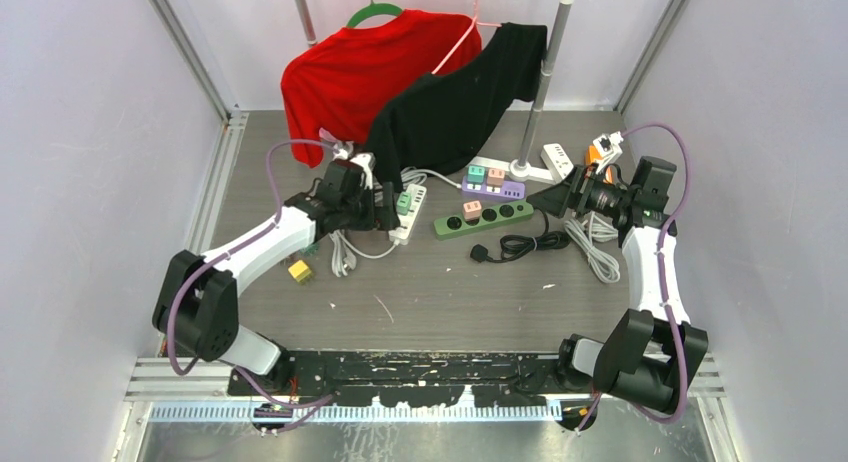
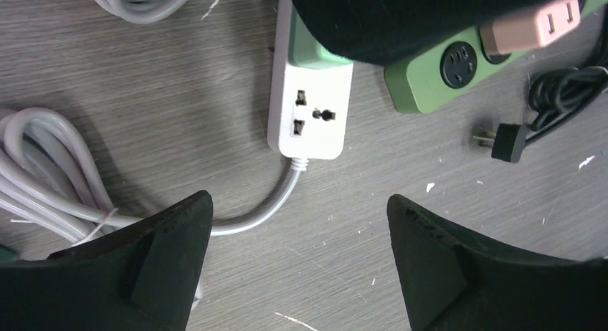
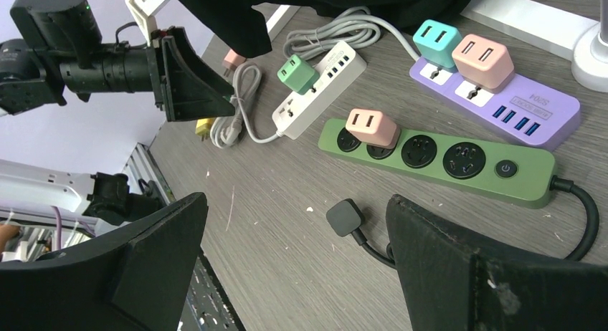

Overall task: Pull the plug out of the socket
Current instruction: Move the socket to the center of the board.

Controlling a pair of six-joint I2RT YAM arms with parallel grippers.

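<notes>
Plug (image 3: 297, 74): mint-green cube, tilted slightly, seated in the white strip next to the empty socket at its cord end.
Socket strip (image 3: 318, 93): white, flat on the surface, left of centre.

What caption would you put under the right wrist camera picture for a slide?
Open right fingers frame a green power strip carrying a pink plug; nothing gripped.

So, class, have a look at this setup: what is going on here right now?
Two robot arms are set up to unplug something. The left end effector hovers open above the white power strip, whose green plug sits in its socket. The right end effector is open too, empty, facing the green power strip. No plug has been gripped or pulled yet.
</notes>
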